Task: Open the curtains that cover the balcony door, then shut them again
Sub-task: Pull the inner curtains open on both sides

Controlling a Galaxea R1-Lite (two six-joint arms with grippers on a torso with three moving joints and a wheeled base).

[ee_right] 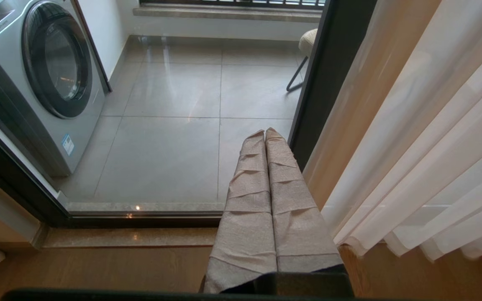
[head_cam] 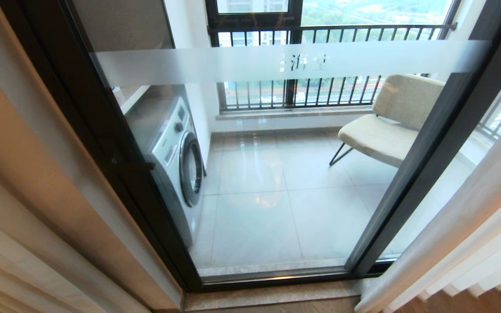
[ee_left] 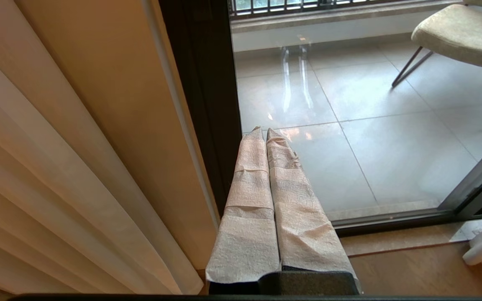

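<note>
The left gripper [ee_left: 266,130] and right gripper [ee_right: 265,131] both have their wrapped fingers pressed together and hold nothing. The curtains [head_cam: 472,234] hang bunched at both sides, so the balcony door [head_cam: 276,174] is uncovered. I think smooth closed fingers can slip on the pleats, or catch only the sheer layer. Behind the glass stand a washing machine [head_cam: 176,156] and a chair [head_cam: 389,121].

A front-loading washing machine [head_cam: 176,152] is sitting on the left of the glossy tiled floor [head_cam: 272,204], while a beige cushioned chair [head_cam: 389,121] is standing by the black railing [head_cam: 320,61].
</note>
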